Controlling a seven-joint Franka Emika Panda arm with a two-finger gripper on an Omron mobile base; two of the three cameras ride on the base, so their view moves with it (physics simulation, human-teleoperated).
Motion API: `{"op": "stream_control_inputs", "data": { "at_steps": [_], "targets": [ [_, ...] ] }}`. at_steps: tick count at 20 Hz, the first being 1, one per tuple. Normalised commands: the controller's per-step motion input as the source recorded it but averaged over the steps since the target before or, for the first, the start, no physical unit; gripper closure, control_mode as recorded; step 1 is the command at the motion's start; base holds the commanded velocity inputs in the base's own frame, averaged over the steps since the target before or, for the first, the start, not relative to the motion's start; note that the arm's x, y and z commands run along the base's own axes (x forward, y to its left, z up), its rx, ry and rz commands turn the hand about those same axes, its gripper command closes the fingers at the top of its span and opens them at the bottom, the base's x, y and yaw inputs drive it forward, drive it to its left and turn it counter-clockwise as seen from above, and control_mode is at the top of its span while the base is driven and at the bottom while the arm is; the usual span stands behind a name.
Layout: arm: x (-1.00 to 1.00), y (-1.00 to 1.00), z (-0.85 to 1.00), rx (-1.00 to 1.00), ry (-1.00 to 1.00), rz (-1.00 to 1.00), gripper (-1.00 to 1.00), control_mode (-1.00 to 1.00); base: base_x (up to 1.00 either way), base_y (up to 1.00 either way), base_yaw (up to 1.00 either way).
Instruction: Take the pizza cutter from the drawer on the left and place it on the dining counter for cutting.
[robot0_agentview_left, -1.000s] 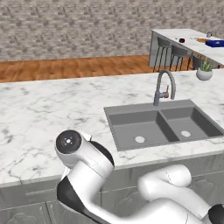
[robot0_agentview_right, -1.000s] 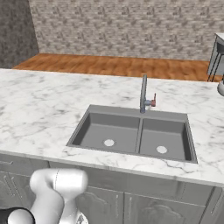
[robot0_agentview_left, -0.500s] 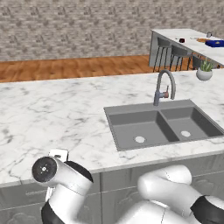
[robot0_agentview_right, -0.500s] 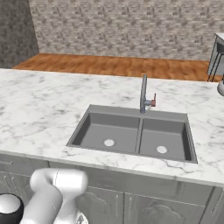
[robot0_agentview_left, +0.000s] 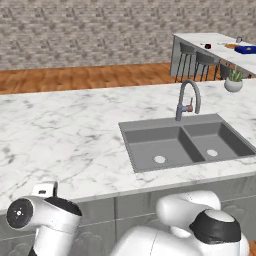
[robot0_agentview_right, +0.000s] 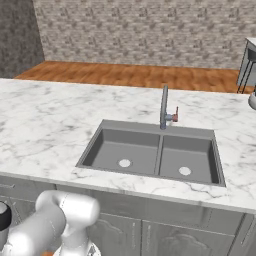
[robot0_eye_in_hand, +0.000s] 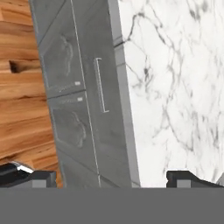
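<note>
In the hand view, which is rolled sideways, the grey drawer (robot0_eye_in_hand: 109, 127) is shut, its slim silver bar handle (robot0_eye_in_hand: 101, 85) running up the picture beside the marble counter edge (robot0_eye_in_hand: 131, 109). My gripper (robot0_eye_in_hand: 111, 179) is open, its dark fingertips (robot0_eye_in_hand: 39, 177) wide apart and some way short of the drawer front. The pizza cutter is hidden. The dining counter (robot0_agentview_left: 215, 42), white marble with dark stools (robot0_agentview_left: 187, 50), stands far off at the upper right of the left base view. My arm's wrist (robot0_agentview_left: 45, 217) hangs low at the counter's front left.
A grey double sink (robot0_agentview_left: 185, 145) with a curved faucet (robot0_agentview_left: 187, 100) is set in the near marble counter. A potted plant (robot0_agentview_left: 233, 80) stands at its right end. Ornate grey cabinet doors (robot0_eye_in_hand: 65, 57) sit under the drawer, with wood floor (robot0_eye_in_hand: 17, 87) beyond.
My arm has sunk lower and further left in front of the counter. The scene itself has not shifted.
</note>
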Motion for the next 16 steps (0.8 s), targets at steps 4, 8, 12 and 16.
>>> {"op": "stream_control_inputs", "data": {
  "at_steps": [4, 8, 12, 16],
  "targets": [
    [0.00, 0.07, -0.22, -0.09, -0.11, 0.02, -1.00, -1.00, 0.00, 0.00, 0.00],
    [-0.05, 0.01, -0.19, -0.08, -0.16, 0.04, -1.00, -1.00, 0.00, 0.00, 0.00],
    [-0.03, -0.08, -0.27, -0.04, -0.10, 0.10, -1.00, -1.00, 0.00, 0.00, 0.00],
    [0.01, -0.06, -0.37, -0.04, -0.06, 0.07, -1.00, -1.00, 0.00, 0.00, 0.00]
  ]
}}
